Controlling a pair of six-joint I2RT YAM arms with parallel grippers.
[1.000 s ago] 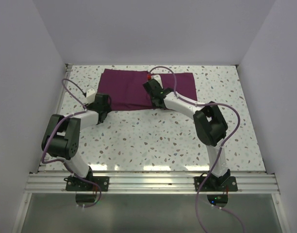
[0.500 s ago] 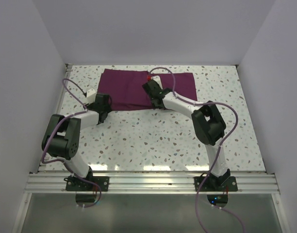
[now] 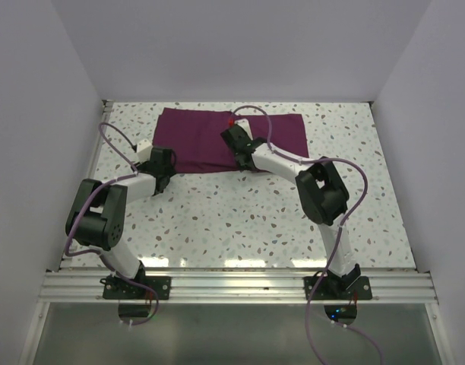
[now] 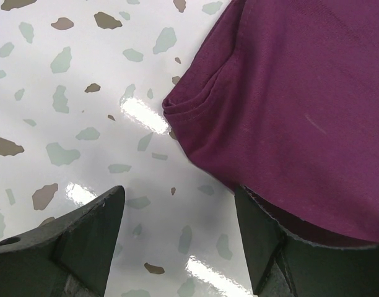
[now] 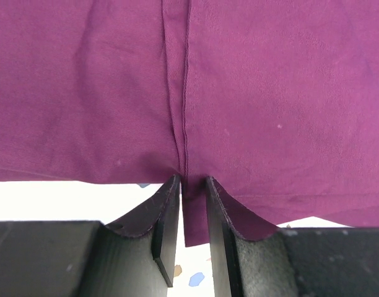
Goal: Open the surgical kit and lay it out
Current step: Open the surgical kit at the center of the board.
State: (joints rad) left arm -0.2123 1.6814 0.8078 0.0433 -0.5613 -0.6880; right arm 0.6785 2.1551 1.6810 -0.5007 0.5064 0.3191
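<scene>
From above, the maroon cloth wrap lies as a flat folded rectangle on the far middle of the speckled table. Its far edge is near the back wall. Bare tabletop runs to either side of it and across the whole near half, up to the metal rail where the arms are bolted. The left gripper sits at the wrap's near left corner. The right gripper reaches over the near edge around the middle, and its purple cable loops above the cloth.

In the left wrist view, the left gripper is spread wide over glossy table. One finger is on bare surface. The other one is at the wrap's near edge, and contact cannot be told. The rounded, doubled corner of the cloth lies just ahead, between the two fingers.

In the right wrist view, the right gripper has its fingers drawn close together, on either side of a narrow flap at the near edge of the wrap. A stitched seam runs away from the flap. A strip of white table shows below the hem to the left.
</scene>
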